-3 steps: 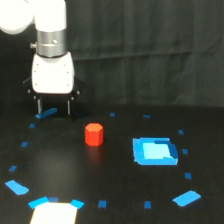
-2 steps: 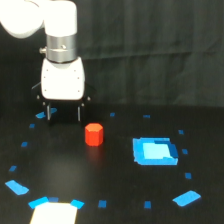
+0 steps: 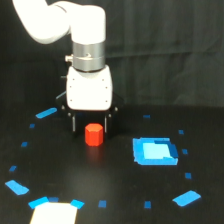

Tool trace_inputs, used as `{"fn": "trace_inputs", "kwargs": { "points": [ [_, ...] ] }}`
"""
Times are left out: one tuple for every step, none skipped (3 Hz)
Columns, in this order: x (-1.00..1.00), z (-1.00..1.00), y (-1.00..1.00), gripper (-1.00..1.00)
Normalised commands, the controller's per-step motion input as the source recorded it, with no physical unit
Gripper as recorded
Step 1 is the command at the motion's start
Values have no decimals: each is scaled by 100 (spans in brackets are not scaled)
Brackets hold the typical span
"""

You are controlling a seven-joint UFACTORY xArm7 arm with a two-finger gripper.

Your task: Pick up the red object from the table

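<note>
Red object [image 3: 93, 134] stands upright on the black table [image 3: 115, 195], just left of the picture's middle, with a large blue patch [image 3: 155, 151] at its three o'clock and well apart from it. Directly at its twelve o'clock hangs the pincer [image 3: 90, 126], spread wide and holding nothing, one dark finger showing on either side of the block, though I cannot tell if the tips straddle it or sit behind it. If they sit behind, clenching now would likely nudge or topple the stubby block rather than grip it.
</note>
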Motion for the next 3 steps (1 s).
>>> {"fn": "trace_inputs", "kwargs": {
  "points": [
    [18, -89, -58, -100],
    [14, -24, 23, -100],
    [35, -68, 41, -100]
  ]
}}
